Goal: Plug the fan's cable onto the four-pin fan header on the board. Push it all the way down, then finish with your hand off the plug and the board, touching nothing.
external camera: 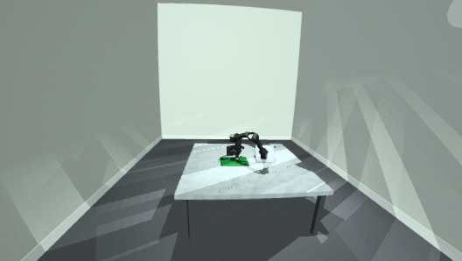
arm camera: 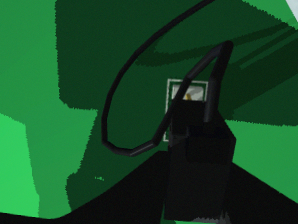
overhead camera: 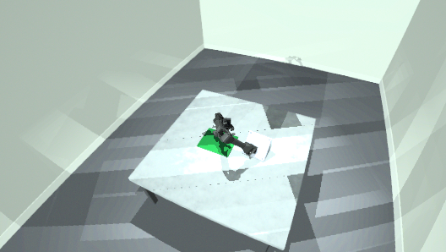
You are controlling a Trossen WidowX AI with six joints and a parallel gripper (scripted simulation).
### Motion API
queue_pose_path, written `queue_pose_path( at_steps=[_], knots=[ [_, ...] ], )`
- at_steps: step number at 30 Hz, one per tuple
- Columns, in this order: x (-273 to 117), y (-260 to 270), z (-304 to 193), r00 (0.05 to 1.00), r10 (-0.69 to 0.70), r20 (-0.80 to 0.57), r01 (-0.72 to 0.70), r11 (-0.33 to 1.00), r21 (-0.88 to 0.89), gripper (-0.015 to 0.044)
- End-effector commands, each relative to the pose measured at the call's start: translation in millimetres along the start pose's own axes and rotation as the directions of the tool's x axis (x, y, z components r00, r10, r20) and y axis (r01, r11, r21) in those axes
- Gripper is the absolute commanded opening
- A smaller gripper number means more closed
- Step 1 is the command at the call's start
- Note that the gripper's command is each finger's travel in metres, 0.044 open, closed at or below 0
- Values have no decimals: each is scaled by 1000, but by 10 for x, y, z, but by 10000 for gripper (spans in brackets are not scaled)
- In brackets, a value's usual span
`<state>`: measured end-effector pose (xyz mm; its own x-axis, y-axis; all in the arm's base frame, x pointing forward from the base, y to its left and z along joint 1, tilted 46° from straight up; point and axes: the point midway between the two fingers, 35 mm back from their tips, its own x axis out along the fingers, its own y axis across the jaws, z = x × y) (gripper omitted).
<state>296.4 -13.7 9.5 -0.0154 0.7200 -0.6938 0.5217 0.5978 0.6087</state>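
The end effector (overhead camera: pixel 218 115) (external camera: pixel 237 158) (arm camera: pixel 188 163) is clamped on the black plug (arm camera: pixel 210 145), which is above the header (arm camera: pixel 189 91) and partly hides it. Seating looks unfinished, though the poor view hides any contact; pushing down, letting go and backing off remain.
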Motion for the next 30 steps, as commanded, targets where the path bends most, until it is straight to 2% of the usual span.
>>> queue_pose_path(
  at_steps=[1,30],
  knots=[
    [-11,13,26,1000,0,3,0,1000,-11,0],
    [29,22,53,1000,0,3,0,1000,-14,0]
  ],
)
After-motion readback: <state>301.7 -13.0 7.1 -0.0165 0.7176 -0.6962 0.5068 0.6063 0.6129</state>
